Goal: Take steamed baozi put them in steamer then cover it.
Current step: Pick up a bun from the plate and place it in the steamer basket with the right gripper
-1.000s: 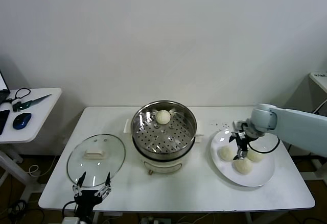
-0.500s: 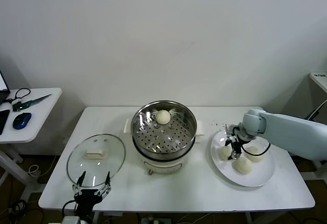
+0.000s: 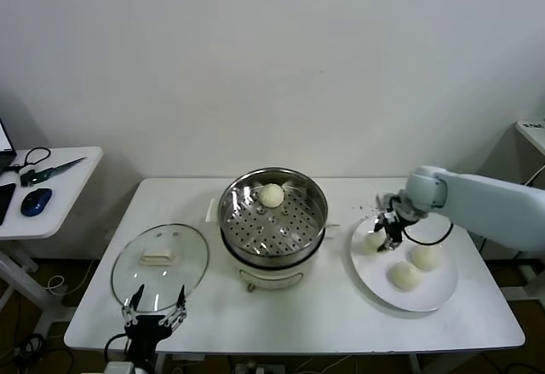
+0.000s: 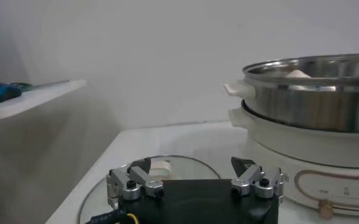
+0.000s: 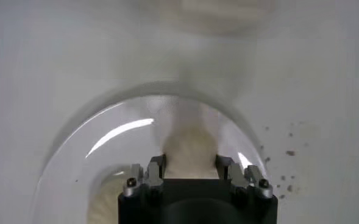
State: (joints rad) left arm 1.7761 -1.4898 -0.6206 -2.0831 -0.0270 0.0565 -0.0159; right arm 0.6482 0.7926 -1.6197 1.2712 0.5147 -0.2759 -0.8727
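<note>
The steel steamer [image 3: 272, 253] stands mid-table on its cream base, with one baozi [image 3: 272, 195] on the perforated tray at the back. My right gripper [image 3: 387, 229] is shut on a second baozi [image 3: 375, 239] at the left edge of the white plate [image 3: 434, 299]; in the right wrist view this baozi [image 5: 190, 149] sits between the fingers, over the plate [image 5: 106, 140]. Two more baozi [image 3: 424, 257] [image 3: 404, 276] lie on the plate. The glass cover [image 3: 160, 261] lies flat to the left of the steamer. My left gripper [image 3: 154, 307] is open and empty at the table's front edge, just before the cover [image 4: 167, 165].
A side table [image 3: 51, 204] at the far left holds a blue mouse [image 3: 36, 201] and scissors. Dark crumbs [image 3: 368, 211] lie on the table behind the plate. The steamer's wall [image 4: 307, 103] rises close by in the left wrist view.
My right gripper closed on the leftmost baozi on the plate and moved it left and back toward the plate's edge. The left arm has not moved.
</note>
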